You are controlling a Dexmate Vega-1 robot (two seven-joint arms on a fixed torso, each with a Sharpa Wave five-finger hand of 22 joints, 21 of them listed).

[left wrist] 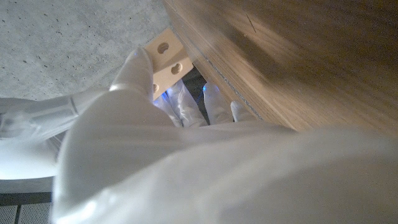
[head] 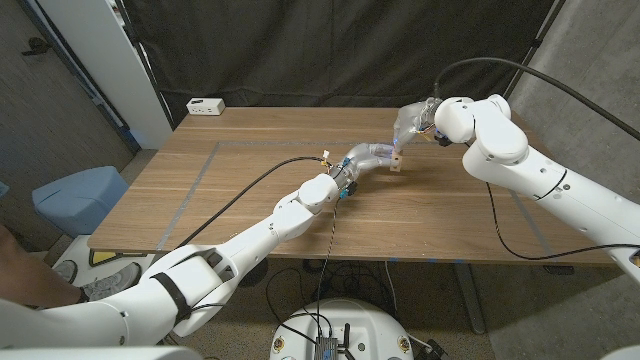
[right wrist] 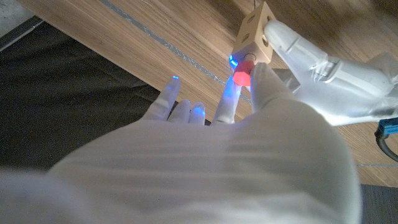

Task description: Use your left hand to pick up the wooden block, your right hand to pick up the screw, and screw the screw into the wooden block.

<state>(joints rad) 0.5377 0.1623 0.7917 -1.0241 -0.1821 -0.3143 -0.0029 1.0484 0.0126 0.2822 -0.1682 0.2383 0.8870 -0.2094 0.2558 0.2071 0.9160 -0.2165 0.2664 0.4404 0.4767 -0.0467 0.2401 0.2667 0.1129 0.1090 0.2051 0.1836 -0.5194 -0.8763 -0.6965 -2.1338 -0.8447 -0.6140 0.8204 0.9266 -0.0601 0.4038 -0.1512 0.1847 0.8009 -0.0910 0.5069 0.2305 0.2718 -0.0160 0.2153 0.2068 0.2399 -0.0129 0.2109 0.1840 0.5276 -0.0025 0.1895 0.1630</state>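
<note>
Fingers of the right hand (right wrist: 249, 93) pinch the red-headed screw (right wrist: 242, 73) against the left-held wooden block (right wrist: 255, 34).

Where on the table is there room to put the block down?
Bare wood lies left of the left arm, up to the white box, and between both arms near the front edge. It is crowded mid-table, where both hands meet at the block.

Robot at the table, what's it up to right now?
The robot is assembling two small parts over the wooden table. Its left hand holds the wooden block, which has holes in its faces. Its right hand pinches a red-headed screw and has it against the block's side, apparently at a hole. How far it is threaded in cannot be told. A white power strip lies at the table's far corner.
</note>
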